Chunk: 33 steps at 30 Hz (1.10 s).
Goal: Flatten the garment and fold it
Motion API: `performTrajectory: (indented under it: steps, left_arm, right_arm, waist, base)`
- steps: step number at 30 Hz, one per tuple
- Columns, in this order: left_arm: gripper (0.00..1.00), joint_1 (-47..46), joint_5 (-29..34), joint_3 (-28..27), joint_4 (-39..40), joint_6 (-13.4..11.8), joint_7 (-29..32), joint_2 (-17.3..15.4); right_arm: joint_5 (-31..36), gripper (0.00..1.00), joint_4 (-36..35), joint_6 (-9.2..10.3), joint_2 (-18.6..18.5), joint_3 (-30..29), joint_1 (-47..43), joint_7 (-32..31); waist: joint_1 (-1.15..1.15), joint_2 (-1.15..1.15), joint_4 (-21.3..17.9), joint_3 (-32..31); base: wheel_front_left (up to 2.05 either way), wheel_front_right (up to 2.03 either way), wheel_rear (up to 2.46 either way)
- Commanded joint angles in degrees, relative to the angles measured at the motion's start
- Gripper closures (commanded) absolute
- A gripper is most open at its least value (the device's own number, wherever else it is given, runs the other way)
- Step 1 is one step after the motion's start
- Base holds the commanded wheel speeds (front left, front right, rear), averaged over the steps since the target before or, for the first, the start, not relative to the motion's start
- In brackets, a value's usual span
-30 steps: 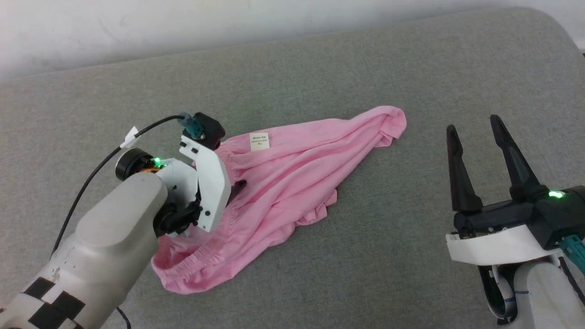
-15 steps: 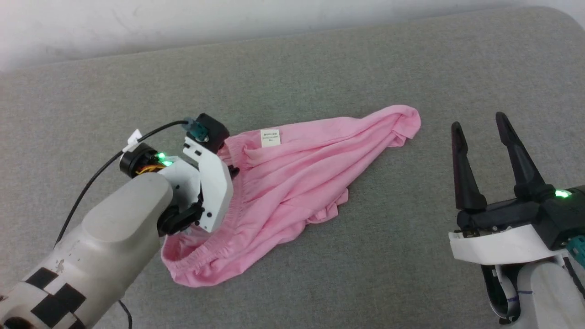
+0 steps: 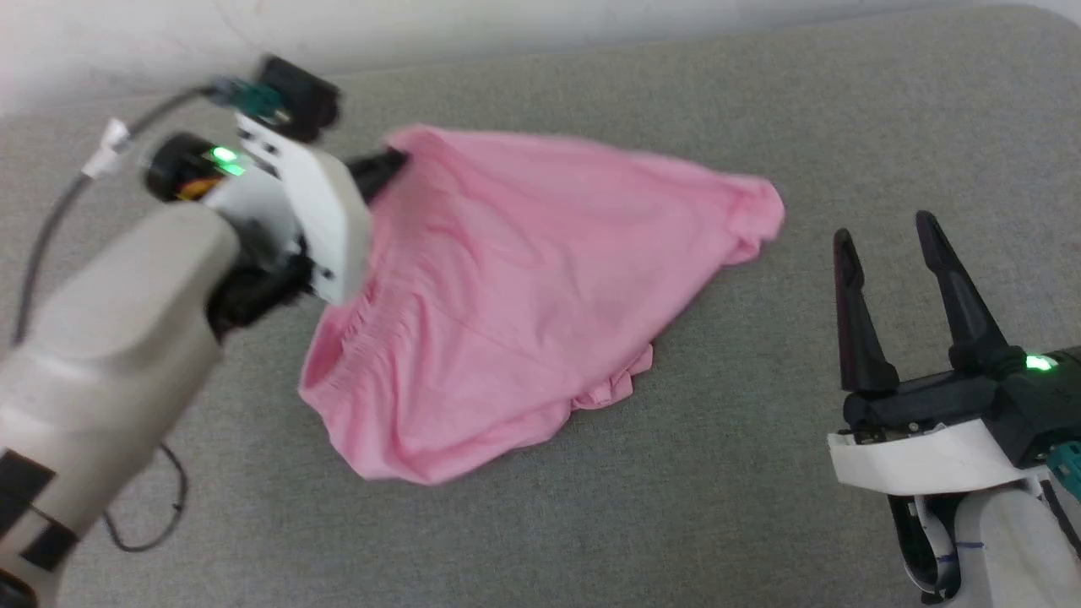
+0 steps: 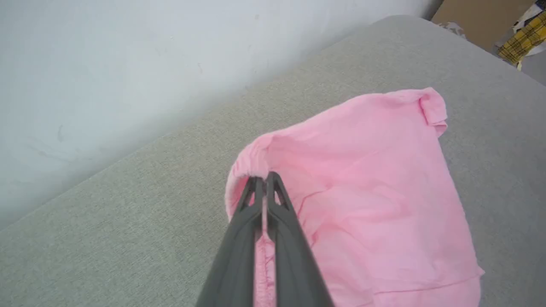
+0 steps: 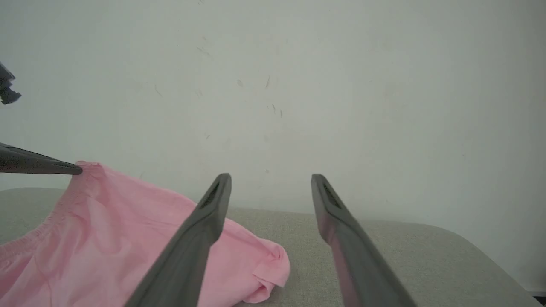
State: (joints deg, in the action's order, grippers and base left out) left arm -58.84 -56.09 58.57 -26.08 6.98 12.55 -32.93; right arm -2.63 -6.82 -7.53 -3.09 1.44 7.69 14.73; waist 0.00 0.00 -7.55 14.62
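At left, the left tool [image 3: 393, 160] is clamped tight on the gathered waistband of the pink garment [image 3: 524, 279], holding that edge up off the grey upholstered surface [image 3: 676, 507] near the white wall [image 3: 507, 25]. The shorts drape from the pinch down and rightward, their long axis running left to right. One rumpled leg end points toward the right tool [image 3: 880, 228], which hovers well apart, fingers spread wide and empty.
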Motion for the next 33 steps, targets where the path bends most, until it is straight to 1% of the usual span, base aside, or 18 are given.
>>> performTrajectory:
  steps: [1, 5, 9, 11, 13, 18, 19, 20, 22, 24, 28, 31, 33]
  left_arm:
    - [1.0, -1.8, 0.6, -0.87, -3.01, -0.78, -0.22, -1.16]
    - [1.0, -3.35, 2.61, 0.19, -11.27, -1.66, 1.18, -2.29]
    - [1.0, -3.44, 3.92, 0.56, -19.2, -2.8, -0.66, -2.25]
    - [1.0, -3.16, 4.99, 1.55, -22.57, -2.67, -1.1, -2.15]
    - [1.0, -2.78, 4.28, 1.49, -25.33, -2.28, -0.82, -1.42]
    - [1.0, -3.04, 4.96, 2.89, -29.04, -1.11, -1.56, 0.61]
    - [0.84, -2.96, 4.67, 2.91, -29.41, -0.89, -1.75, 1.27]
    - [0.0, -2.98, 4.69, 3.06, -29.59, -0.7, -2.27, 1.8]
    - [0.0, -3.14, 5.67, 3.9, -29.6, -0.42, -4.11, 2.42]
    - [0.0, -3.66, 7.25, 4.67, -28.96, -0.38, -7.27, 2.83]
    - [0.0, -4.47, 10.26, 5.72, -26.65, -1.0, -13.52, 2.54]
    - [0.0, -4.82, 13.42, 7.77, -23.34, -1.69, -15.52, 1.79]
    - [0.0, -4.86, 13.86, 8.42, -20.38, -1.47, -15.4, 1.68]
  right_arm:
    - [-0.48, 0.0, -0.35, 0.04, 0.21, 0.43, 0.59, 0.27]
    - [-0.28, 0.0, -0.29, 0.04, 0.21, 1.4, 2.41, 0.27]
    - [-0.49, 0.0, -0.3, 0.04, 0.21, 1.03, 2.98, 0.27]
    - [-0.57, 0.0, -0.13, 0.04, 0.21, 0.68, 2.96, 0.27]
    - [-0.56, 0.0, -0.05, 0.04, 0.21, 0.33, 2.76, 0.27]
    - [-0.03, 0.0, 0.75, 0.04, 0.21, 0.06, 2.55, 0.27]
    - [0.08, 0.0, 0.94, 0.04, 0.21, 0.11, 2.58, 0.27]
    - [0.19, 0.0, 1.1, 0.04, 0.21, 0.16, 2.6, 0.27]
    - [0.22, 0.0, 1.3, 0.04, 0.21, 0.08, 2.48, 0.27]
    - [0.23, 0.0, 1.53, 0.04, 0.21, -0.3, 1.96, 0.27]
    - [0.13, 0.0, 1.81, 0.04, 0.21, -0.84, 0.3, 0.27]
    - [0.15, 0.0, 1.97, 0.04, 0.21, -1.35, -1.51, 0.27]
    - [0.25, 0.0, 2.11, 0.04, 0.21, -1.63, -2.51, 0.27]
  waist:
    - [0.0, 0.0, -1.05, 2.05]
    - [0.0, 0.0, -3.28, 5.14]
    - [0.0, 0.0, -4.99, 7.31]
    - [0.0, 0.0, -5.45, 7.85]
    - [0.0, 0.0, -5.48, 7.94]
    - [0.0, 0.0, -3.95, 6.72]
    - [0.0, 0.0, -3.45, 6.22]
    - [0.0, 0.0, -2.95, 5.69]
    - [0.0, 0.0, -1.87, 4.53]
    - [0.0, 0.0, -0.66, 3.08]
    - [0.0, 0.0, 1.29, 0.37]
    - [0.0, 0.0, 3.04, -1.48]
    - [0.0, 0.0, 4.11, -2.42]
  base:
    - [0.0, 0.0, 0.0]
    - [0.0, 0.0, 0.0]
    - [0.0, 0.0, 0.0]
    - [0.0, 0.0, 0.0]
    - [0.0, 0.0, 0.0]
    - [0.0, 0.0, 0.0]
    - [0.0, 0.0, 0.0]
    - [0.0, 0.0, 0.0]
    - [0.0, 0.0, 0.0]
    - [0.0, 0.0, 0.0]
    - [0.0, 0.0, 0.0]
    - [0.0, 0.0, 0.0]
    - [0.0, 0.0, 0.0]
